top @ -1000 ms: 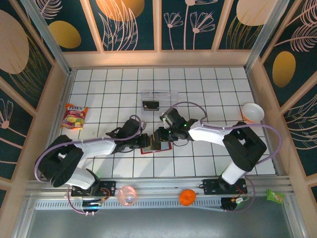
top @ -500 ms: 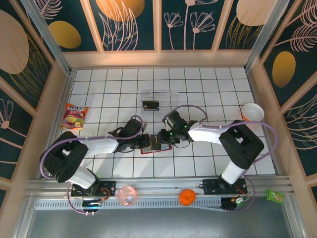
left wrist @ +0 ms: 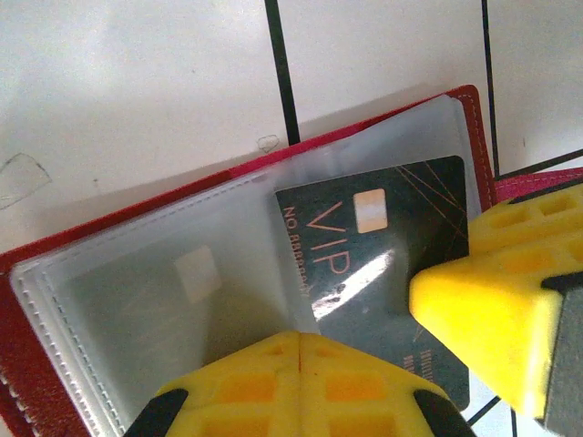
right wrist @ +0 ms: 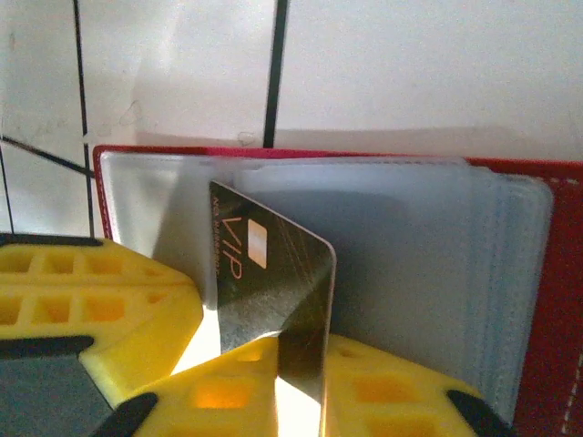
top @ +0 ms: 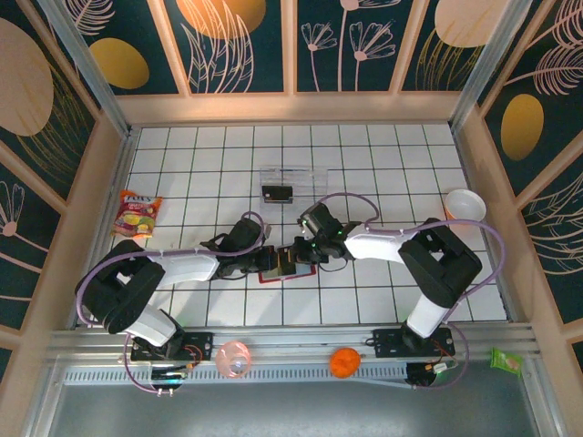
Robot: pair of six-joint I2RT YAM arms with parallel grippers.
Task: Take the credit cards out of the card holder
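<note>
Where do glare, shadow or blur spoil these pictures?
Left wrist view: a white glare streak crosses the black card; the near left tool looks soft. Right wrist view: bright light under the card, grey shadow over the clear pockets of the wallet. Top view: evenly lit, fairly sharp.

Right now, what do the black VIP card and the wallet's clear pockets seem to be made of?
VIP card: likely glossy plastic; a bright glare lies on its dark face. Pockets: soft, cloudy clear plastic; another card shows through.
</note>
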